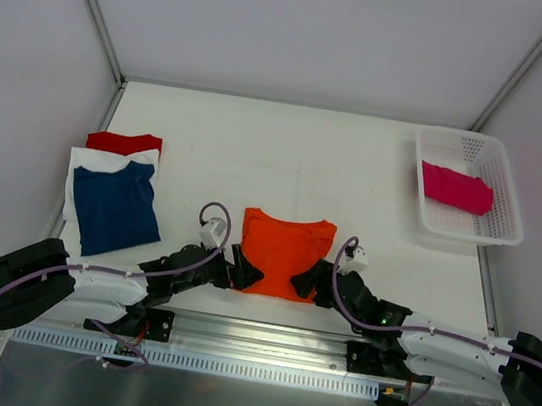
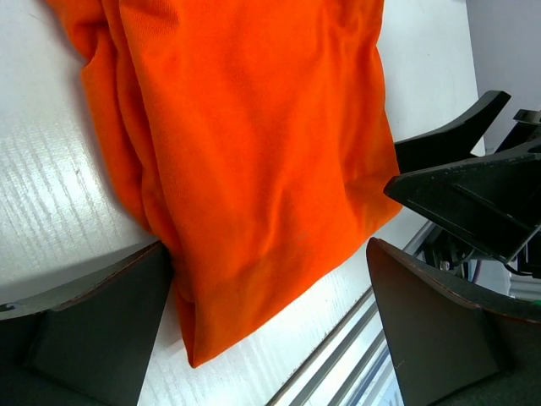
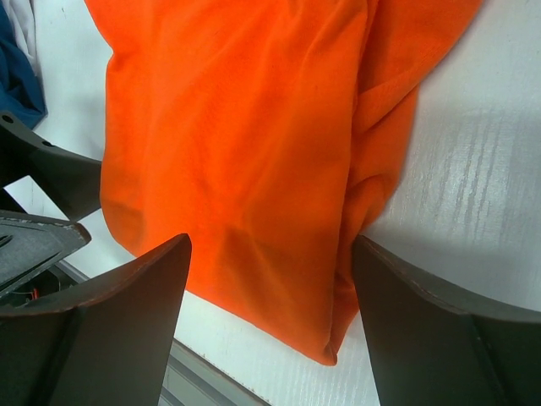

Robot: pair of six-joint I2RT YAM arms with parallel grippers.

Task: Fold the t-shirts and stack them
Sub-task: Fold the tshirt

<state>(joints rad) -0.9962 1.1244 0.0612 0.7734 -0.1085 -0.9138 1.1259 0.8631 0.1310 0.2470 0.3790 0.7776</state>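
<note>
T-shirt [image 1: 284, 250] hem corners sit inside left claw [image 1: 239, 267] and right claw [image 1: 313, 280]

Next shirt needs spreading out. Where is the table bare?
Bare: the far table between the navy t-shirt stack and the basket, beyond the orange t-shirt. Crowded: the near edge, where left gripper and right gripper flank that shirt.

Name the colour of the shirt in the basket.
Magenta pink shirt; clearest in the top external view.
</note>
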